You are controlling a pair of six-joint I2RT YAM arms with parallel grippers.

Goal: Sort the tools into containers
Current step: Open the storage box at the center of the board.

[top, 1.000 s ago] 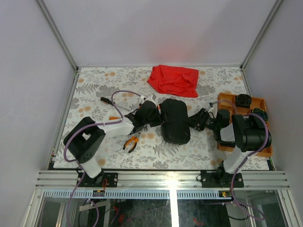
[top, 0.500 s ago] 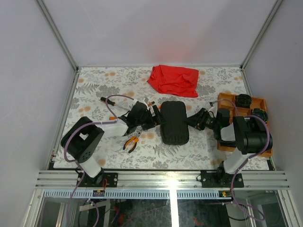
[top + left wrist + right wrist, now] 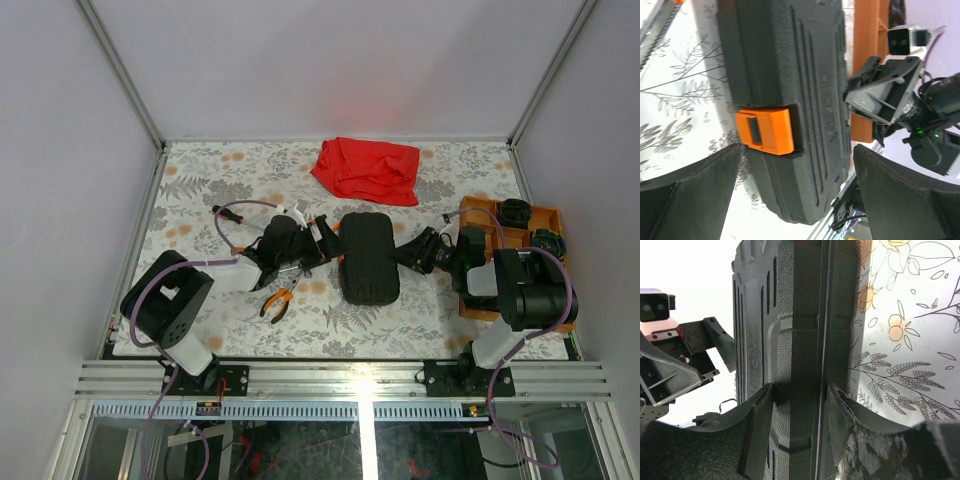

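Note:
The black case (image 3: pixel 368 258) lies closed in the middle of the table, and its orange latch (image 3: pixel 765 131) faces my left gripper. My left gripper (image 3: pixel 322 246) stands open just left of the case, its fingers wide apart and touching nothing (image 3: pixel 800 190). On the case's right edge my right gripper (image 3: pixel 408 254) is shut, with the rim pinched between its pads (image 3: pixel 800 410). Orange-handled pliers (image 3: pixel 278 300) lie on the cloth in front of the left arm. A dark-handled tool (image 3: pixel 224 211) lies at the back left. The orange tray (image 3: pixel 478 215) sits at the right.
A red cloth (image 3: pixel 367 168) lies crumpled at the back centre. Dark round items (image 3: pixel 515 212) sit in the tray's far compartments. The right arm's body covers part of the tray. Enclosure walls stand close on three sides.
My left gripper has opened and drawn back to the left, off the case. The case lies shut. The right gripper has tightened a little on its edge.

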